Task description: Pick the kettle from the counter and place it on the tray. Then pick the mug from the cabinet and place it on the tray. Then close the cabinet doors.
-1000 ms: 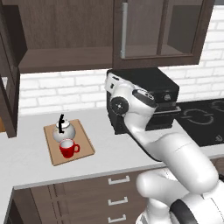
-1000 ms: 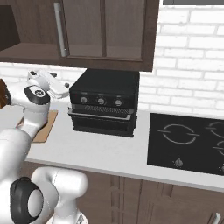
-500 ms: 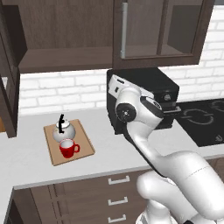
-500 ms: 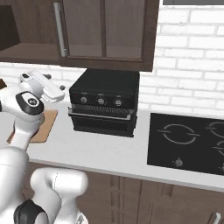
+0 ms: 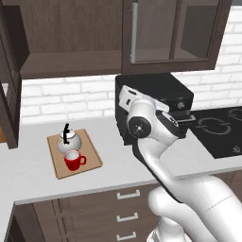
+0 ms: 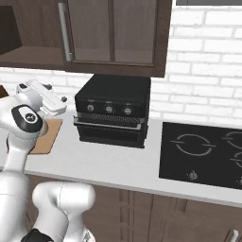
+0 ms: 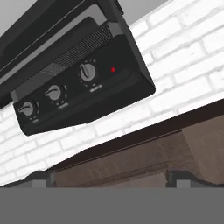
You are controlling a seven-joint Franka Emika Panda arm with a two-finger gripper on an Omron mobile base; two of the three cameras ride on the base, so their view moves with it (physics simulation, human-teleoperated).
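Since a second ago my arm has swung lower and more to the right, in front of the black oven [image 5: 156, 101]; kettle, mug and tray have not moved. From the base cameras I see the light grey worktop [image 5: 28, 165], a white brick wall behind it and a black hob [image 6: 203, 151] right of the oven. On the tray [image 5: 90, 163] stand the kettle [image 5: 67, 142] and, just in front of it, the red mug [image 5: 72, 160]. Above, the cabinet [image 5: 71, 61] shows its bare shelf on the left; the right cabinet doors [image 5: 175, 33] look shut. My claw [image 7: 107, 181] is wide open and holds nothing.
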